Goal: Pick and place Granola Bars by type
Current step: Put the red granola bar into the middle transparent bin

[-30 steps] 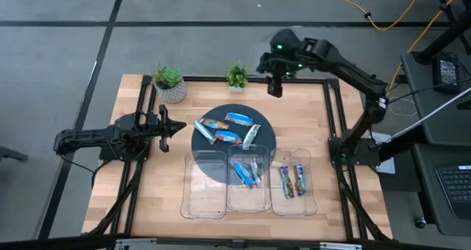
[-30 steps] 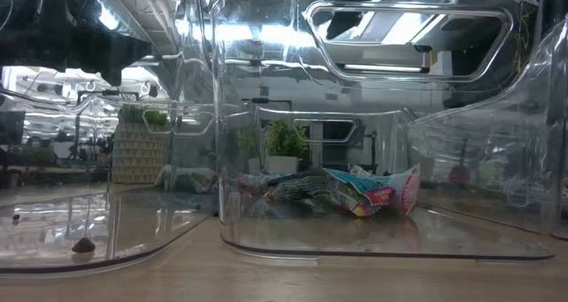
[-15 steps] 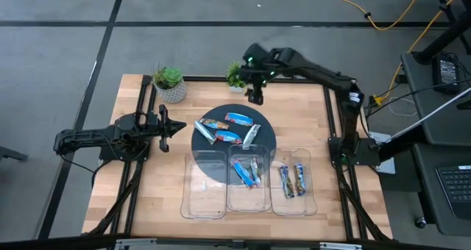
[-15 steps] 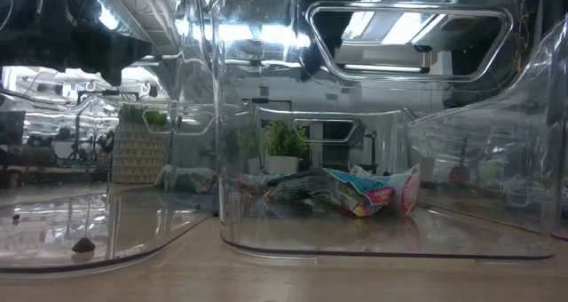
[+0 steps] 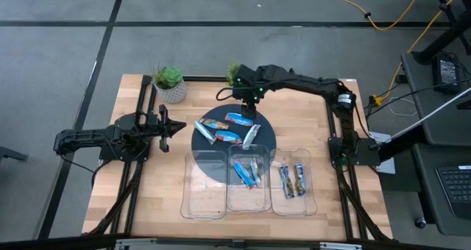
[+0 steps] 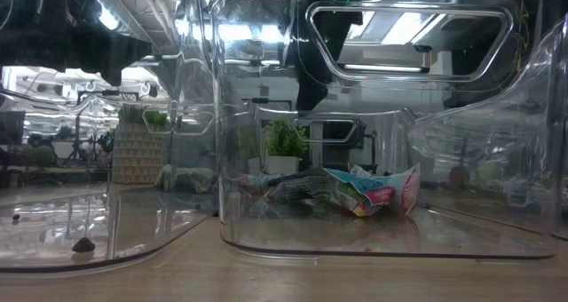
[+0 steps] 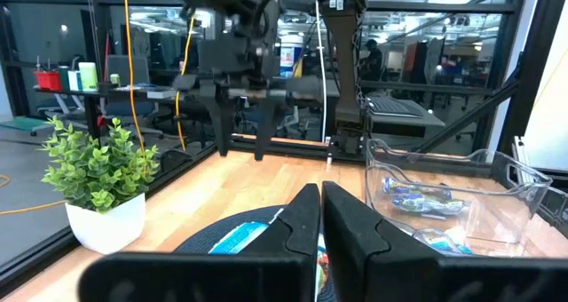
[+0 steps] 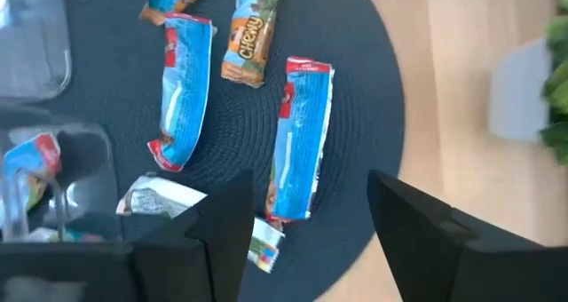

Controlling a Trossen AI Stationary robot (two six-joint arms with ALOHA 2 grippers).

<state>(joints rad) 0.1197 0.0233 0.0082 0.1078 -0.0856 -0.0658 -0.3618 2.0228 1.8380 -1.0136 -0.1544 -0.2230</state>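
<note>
Swinging in from the far right corner of the table, the right arm has reached leftward, and its right tool (image 5: 247, 109) now hangs over the far edge of the round dark mat (image 5: 268, 136), fingers (image 8: 222, 222) spread apart and holding nothing. That reads as the approach to another pick: from the wrist view a blue bar (image 8: 298, 138) lies straight ahead between the open fingers.

Going left to right: the left arm waits at the table's left side, its left tool (image 5: 175, 126) pressed closed and empty, pointing toward the mat. Five granola bars (image 5: 227, 129) remain on the mat, two blue, one brownish and two silvery. Nearer, three clear trays sit in a row; the left tray (image 5: 204, 198) is empty, the middle tray (image 5: 232, 201) holds a few bars, and the right tray (image 5: 307, 204) holds two.

Two small potted plants (image 5: 169, 83) stand at the far edge of the pale wooden table (image 5: 158, 184). Beyond it lie grey floor and a desk to the right.
</note>
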